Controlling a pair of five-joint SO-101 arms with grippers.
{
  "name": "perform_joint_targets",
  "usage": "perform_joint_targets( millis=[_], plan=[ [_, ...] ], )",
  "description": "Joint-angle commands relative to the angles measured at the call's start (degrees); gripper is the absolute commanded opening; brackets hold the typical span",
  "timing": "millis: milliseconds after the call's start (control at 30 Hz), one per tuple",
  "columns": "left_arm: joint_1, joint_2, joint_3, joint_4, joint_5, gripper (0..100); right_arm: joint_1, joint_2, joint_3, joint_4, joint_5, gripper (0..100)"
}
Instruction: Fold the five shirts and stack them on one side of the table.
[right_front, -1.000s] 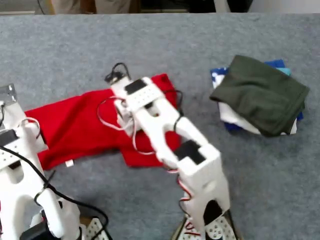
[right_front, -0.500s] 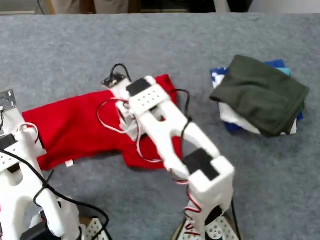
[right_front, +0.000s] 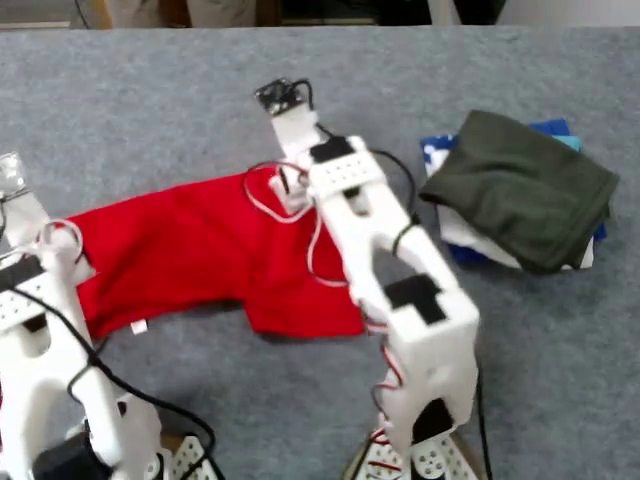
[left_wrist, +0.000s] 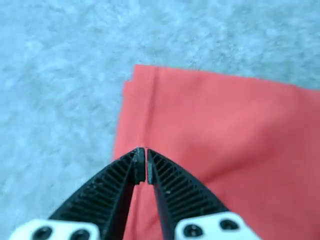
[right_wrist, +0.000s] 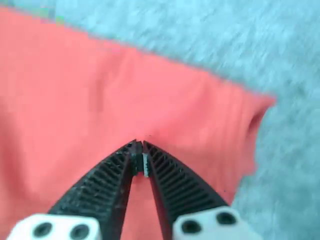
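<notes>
The red shirt (right_front: 190, 250) lies on the desk (right_front: 150, 90), from the left side to the middle. It is spread out long and is not folded small yet. A second ago its far right corner stuck out past the right arm. Now the arm is over that spot, and the far edge looks straighter.

The right arm (right_front: 350, 190) has swung from the middle of the shirt to its far edge. Its jaws are pressed together just over the red cloth, and I cannot tell if they pinch any. The left arm (right_front: 40, 300) has hardly moved. Its jaws are closed too, right over the hem at the shirt's left end.

The pile (right_front: 520, 190) of folded shirts, dark green on top, sits well apart on the right. I think the red one is the last to fold.
</notes>
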Motion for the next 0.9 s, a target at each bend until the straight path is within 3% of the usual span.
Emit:
perform_joint_targets(
  millis=[0, 133, 200, 333, 500, 633, 767, 867],
  plan=[
    [0.88, 8.48, -2.55, -8.35, 0.62, 2, 1.63, 8.22, -12.79, -1.23, 0.26, 0.2],
    [-0.53, 23.08, -3.96, -21.19, 0.35, 2, 4.44, 19.47, -28.62, 0.88, 0.26, 0.2],
    [-2.20, 28.00, -7.65, -23.12, 0.35, 2, 6.29, 24.66, -37.05, 3.08, 0.26, 0.2],
    [-4.57, 30.99, -16.62, -17.93, 0.35, 2, 8.22, 33.19, -54.29, 11.16, 0.53, 0.2],
    [-5.19, 33.80, -21.54, -17.32, 0.26, 2, 6.29, 40.66, -74.95, 25.49, 0.70, 0.2],
    [-5.36, 33.80, -22.77, -17.23, 0.26, 2, 3.38, 43.03, -90.15, 38.77, 6.59, 0.2],
    [-5.36, 33.71, -23.56, -16.44, 0.26, 2, 1.98, 38.11, -89.19, 48.09, 9.49, 0.2],
    [-5.36, 31.34, -26.20, -6.42, -1.14, 2, 2.68, 33.89, -89.80, 48.09, 9.58, 0.2]
  ],
)
